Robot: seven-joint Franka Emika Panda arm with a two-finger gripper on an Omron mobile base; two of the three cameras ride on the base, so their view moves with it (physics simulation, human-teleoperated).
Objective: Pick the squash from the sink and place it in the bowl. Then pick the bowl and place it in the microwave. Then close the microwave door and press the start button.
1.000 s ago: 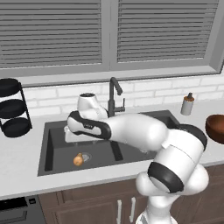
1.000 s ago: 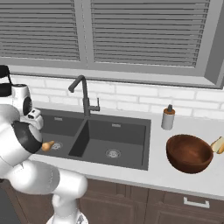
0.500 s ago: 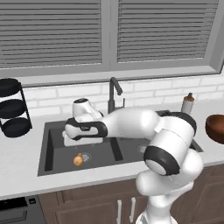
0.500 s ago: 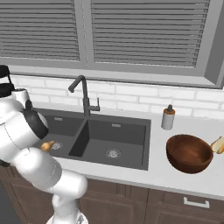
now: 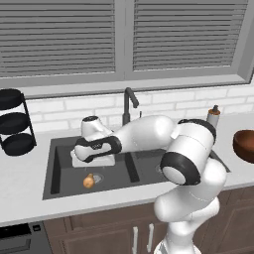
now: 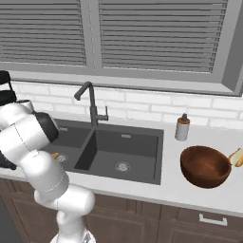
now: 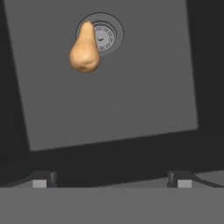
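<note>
While the gripper (image 7: 109, 180) hovers above the sink's (image 5: 58, 179) left basin, jaws spread wide, empty | squash (image 7: 85, 49) lies on basin floor, narrow end seemingly overlapping the drain (image 7: 104, 37) | bowl (image 6: 205, 166) on counter right of sink

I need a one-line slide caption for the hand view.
Open gripper above the sink, squash lying beside the drain.

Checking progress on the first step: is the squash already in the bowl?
No, the squash lies on the sink floor, overlapping the drain, while the bowl sits empty on the counter.
</note>
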